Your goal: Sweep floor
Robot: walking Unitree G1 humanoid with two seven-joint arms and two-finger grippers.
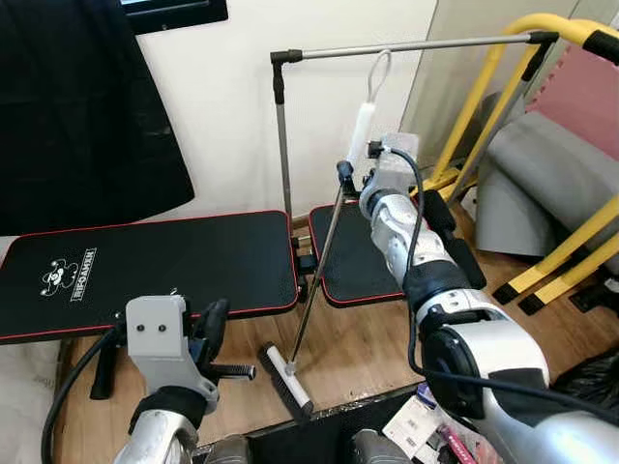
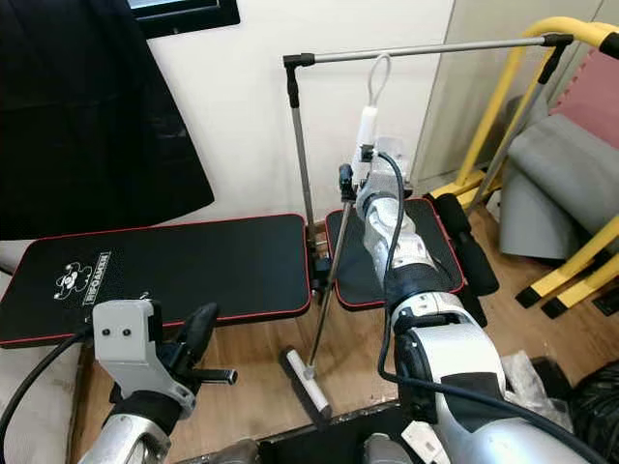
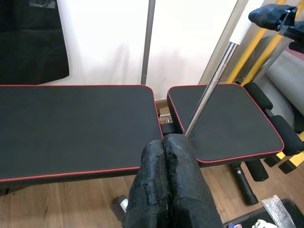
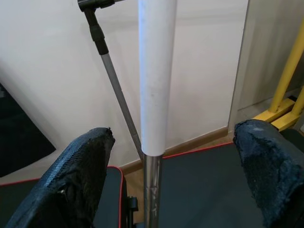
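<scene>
Broom (image 1: 319,261): metal shaft, white grip, black-and-white head on the wood floor (image 1: 368,358) before the black bench (image 1: 155,266), leaning upward; its top loop hangs on the rack (image 1: 406,45). Right gripper (image 4: 161,180): fingers spread wide either side of the grip, not touching. Left gripper (image 3: 166,185): fingers pressed together, empty. Floor strip narrow, clutter below.

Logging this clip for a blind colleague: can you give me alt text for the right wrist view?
The right tool's two black fingers stand wide open on either side of the broom handle, white above and bare metal below, without touching it. Behind are a pale wall, a black weight bench and a yellow frame.
</scene>
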